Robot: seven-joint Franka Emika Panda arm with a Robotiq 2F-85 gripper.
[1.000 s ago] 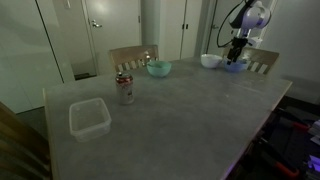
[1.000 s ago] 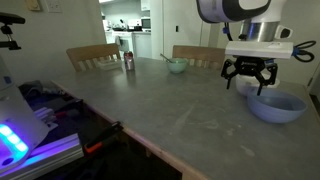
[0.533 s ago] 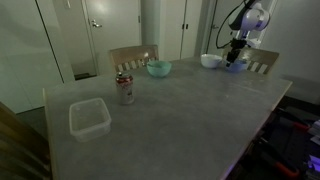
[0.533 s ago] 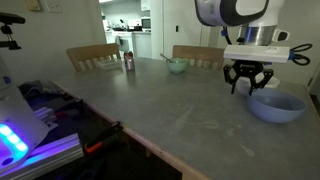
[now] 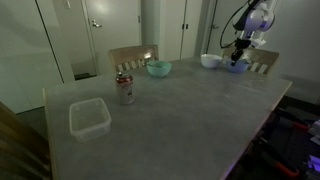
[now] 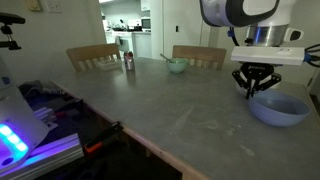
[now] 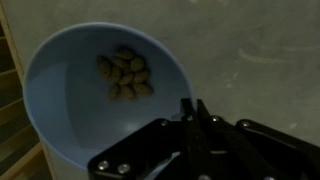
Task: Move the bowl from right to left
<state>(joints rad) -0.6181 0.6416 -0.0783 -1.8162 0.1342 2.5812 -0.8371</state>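
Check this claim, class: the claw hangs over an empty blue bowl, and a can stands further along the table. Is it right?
Not quite. The bowl is not empty: the wrist view shows a small heap of brownish pieces in it. The rest holds: the claw hangs over it, and the can stands further along the table.
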